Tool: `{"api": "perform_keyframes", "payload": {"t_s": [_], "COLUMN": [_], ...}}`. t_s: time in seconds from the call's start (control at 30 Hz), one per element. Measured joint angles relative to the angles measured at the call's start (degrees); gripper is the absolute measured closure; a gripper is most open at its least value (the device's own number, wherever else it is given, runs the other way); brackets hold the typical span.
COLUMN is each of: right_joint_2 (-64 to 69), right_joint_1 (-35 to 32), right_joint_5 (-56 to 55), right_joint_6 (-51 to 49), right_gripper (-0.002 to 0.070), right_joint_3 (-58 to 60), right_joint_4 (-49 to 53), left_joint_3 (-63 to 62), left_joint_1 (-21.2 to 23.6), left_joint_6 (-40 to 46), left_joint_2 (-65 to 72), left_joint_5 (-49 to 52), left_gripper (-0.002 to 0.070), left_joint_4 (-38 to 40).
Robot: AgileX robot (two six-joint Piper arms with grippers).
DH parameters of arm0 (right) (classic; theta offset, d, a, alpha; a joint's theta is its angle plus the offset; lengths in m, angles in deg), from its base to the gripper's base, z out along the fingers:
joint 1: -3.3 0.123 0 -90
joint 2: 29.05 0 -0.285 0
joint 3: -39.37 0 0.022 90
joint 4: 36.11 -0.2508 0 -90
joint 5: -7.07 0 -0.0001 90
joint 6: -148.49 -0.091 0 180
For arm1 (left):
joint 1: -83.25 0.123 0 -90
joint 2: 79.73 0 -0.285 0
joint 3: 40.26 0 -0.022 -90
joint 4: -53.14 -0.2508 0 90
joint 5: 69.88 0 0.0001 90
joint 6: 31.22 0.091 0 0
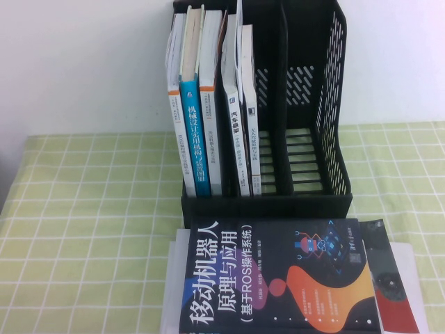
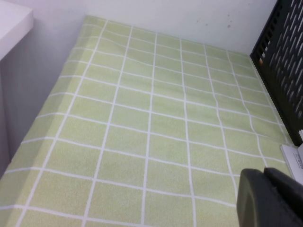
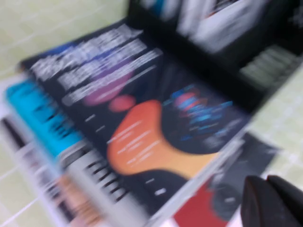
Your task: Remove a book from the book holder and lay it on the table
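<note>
The dark navy book (image 1: 278, 278) with a big white Chinese title and orange and purple shapes lies flat, cover up, in front of the black book holder (image 1: 268, 205), on top of other books. It shows blurred in the right wrist view (image 3: 142, 118), with the holder (image 3: 203, 52) behind it. My right gripper (image 3: 266, 182) is shut and empty, above the stack's corner. My left gripper (image 2: 265, 177) is shut and empty over the checked table (image 2: 142, 118), beside the holder's side wall (image 2: 284, 71). Neither gripper shows in the high view.
The holder's left slot holds a bright-blue-spined book (image 1: 195, 139) among white ones, the middle slot two more books (image 1: 243, 118), the right slot none. Under the dark book lie a red and black cover (image 1: 393, 278) and a light-blue cover (image 3: 38, 113). Green cloth (image 1: 83, 209) lies to the left.
</note>
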Motion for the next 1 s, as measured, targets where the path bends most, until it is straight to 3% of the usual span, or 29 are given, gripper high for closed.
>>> {"api": "perform_keyframes", "payload": {"t_s": [0.23, 0.5, 0.77, 1.0], "right_joint_2": [-12.75, -25.43, -25.71, -25.71], "right_joint_1": [-14.84, -24.75, -25.71, -25.83], "right_joint_5": [-2.95, -11.12, -8.4, -7.94], "right_joint_6": [0.11, -2.75, -13.83, -15.0], "right_gripper": [0.0678, 0.0678, 0.0678, 0.0678], "right_joint_3": [4.73, 20.53, 25.05, 25.05], "right_joint_4": [-0.02, 0.4, 0.8, 0.8], "left_joint_3": [0.0, 0.0, 0.0, 0.0], "left_joint_1": [0.0, 0.0, 0.0, 0.0], "left_joint_6": [0.0, 0.0, 0.0, 0.0], "left_joint_2": [0.0, 0.0, 0.0, 0.0], "left_joint_5": [0.0, 0.0, 0.0, 0.0], "left_gripper": [0.0678, 0.0678, 0.0678, 0.0678], "left_joint_4": [0.0, 0.0, 0.0, 0.0]}}
